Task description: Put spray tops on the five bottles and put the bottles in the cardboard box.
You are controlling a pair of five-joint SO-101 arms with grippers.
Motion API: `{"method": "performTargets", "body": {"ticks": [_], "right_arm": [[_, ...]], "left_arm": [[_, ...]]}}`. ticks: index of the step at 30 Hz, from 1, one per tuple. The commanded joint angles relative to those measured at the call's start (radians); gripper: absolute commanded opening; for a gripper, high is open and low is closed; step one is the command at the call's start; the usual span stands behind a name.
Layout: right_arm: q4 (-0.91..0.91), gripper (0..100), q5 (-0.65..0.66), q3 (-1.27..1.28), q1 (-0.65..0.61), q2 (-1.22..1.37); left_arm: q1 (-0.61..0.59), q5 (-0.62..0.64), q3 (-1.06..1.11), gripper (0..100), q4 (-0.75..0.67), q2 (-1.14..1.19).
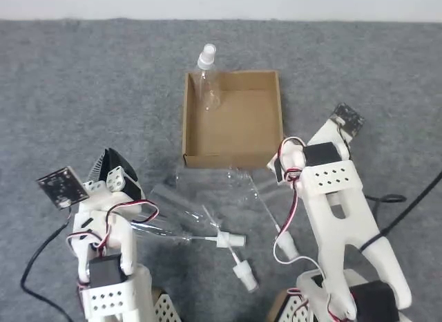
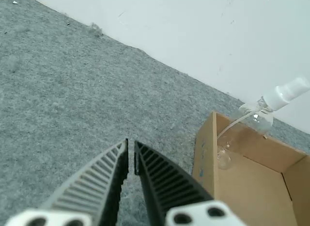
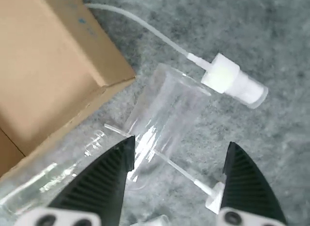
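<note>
The right end effector (image 3: 179,143), fingers partly open, hovers over a clear plastic bottle (image 3: 164,109) lying on the grey carpeted table (image 3: 271,32) just beside the brown cardboard box (image 3: 48,66), while the left end effector (image 2: 131,142) is pressed together, empty.

The clear bottles (image 1: 238,187) lying before the cardboard box (image 1: 228,158) overlap, too faint to count.

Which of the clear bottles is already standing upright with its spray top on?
The bottle in the far left corner of the cardboard box. It stands upright; the other bottles lie on their sides on the carpet.
</note>
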Motion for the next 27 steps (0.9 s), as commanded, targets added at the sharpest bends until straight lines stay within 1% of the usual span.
{"method": "performTargets", "body": {"ticks": [1, 7, 9, 17, 19, 27], "right_arm": [[0.007, 24.5, 0.06, -0.103, 0.01, -0.058], [0.018, 24.5, 0.063, -0.183, 0.053, -0.058], [0.042, 24.5, 0.104, -0.204, 0.061, -0.058], [0.11, 24.5, 0.463, -0.261, 0.061, -0.058], [0.11, 24.5, 0.569, -0.267, 0.056, -0.058], [0.11, 24.5, 0.925, -0.265, 0.053, -0.058]], "left_arm": [[-0.005, -0.009, -0.013, 1, 0.003, -0.02], [-0.005, -0.009, -0.013, 1, 0.003, -0.02], [-0.005, -0.009, -0.013, 1, 0.003, -0.02], [-0.005, -0.009, -0.013, 1, 0.003, -0.02], [-0.005, -0.009, -0.013, 1, 0.003, -0.02], [-0.005, -0.009, -0.013, 1, 0.003, -0.02]]}}
